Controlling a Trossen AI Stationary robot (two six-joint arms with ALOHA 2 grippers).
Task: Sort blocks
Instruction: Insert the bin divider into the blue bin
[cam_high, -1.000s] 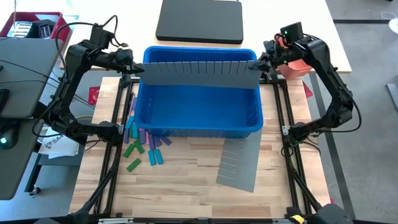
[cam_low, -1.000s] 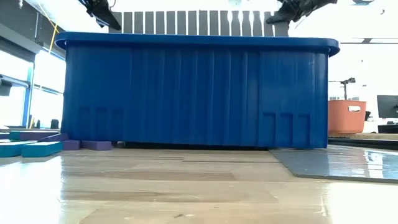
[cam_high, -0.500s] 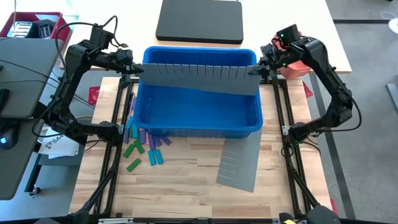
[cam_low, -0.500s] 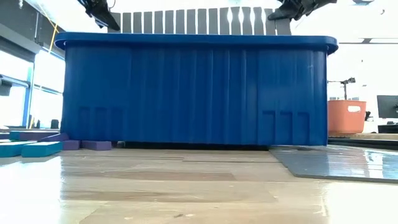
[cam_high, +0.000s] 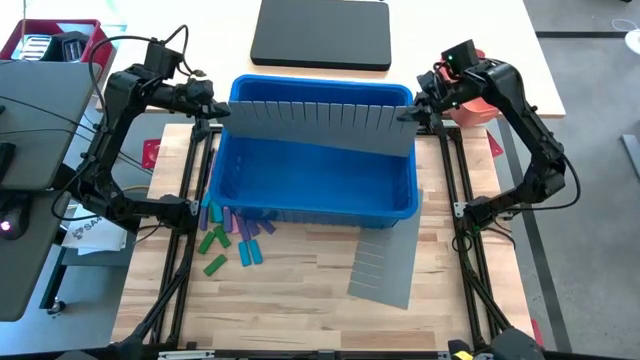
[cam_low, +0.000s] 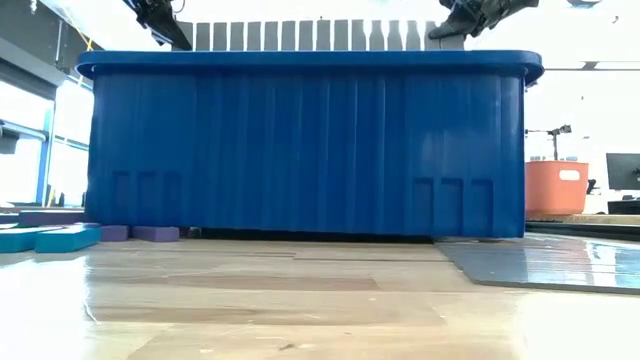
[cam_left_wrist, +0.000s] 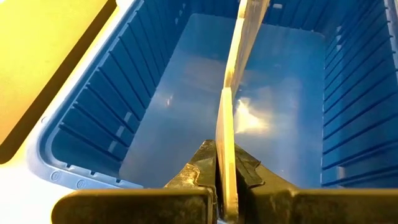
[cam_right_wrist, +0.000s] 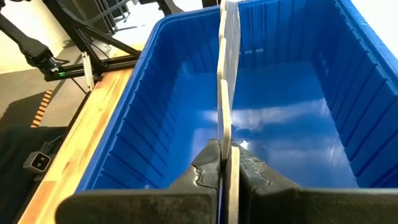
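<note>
A grey slotted divider sheet (cam_high: 320, 125) stands on edge across a blue bin (cam_high: 310, 212), its slotted top above the rim (cam_low: 320, 35). My left gripper (cam_high: 222, 108) is shut on its left end and my right gripper (cam_high: 408, 112) on its right end. The blocks (cam_high: 225, 235), green, purple and blue, lie flat on the wooden table by the bin's near left corner; they also show in the low view (cam_low: 60, 238). My left gripper pinches the divider's left end edge (cam_left_wrist: 225, 155) between its two fingers (cam_left_wrist: 193, 180), slanting down from the table's left. The sheet stands upright and runs left to right along the bin. My right gripper pinches the divider's right end edge (cam_right_wrist: 225, 149) between its two fingers (cam_right_wrist: 252, 171), slanting down from the table's right. The sheet stands upright, its lower edge still above the bin's rim.
A second grey divider sheet (cam_high: 385, 262) lies flat on the table by the bin's near right corner. A black flat case (cam_high: 322, 35) lies beyond the bin. An orange container (cam_high: 470, 105) stands at the far right, a red tray (cam_high: 60, 40) at the far left.
My right gripper has gone a little toward the near edge with the divider's right end, so the sheet's lower edge now slants. The blue bin has slid a little toward the table's near left.
</note>
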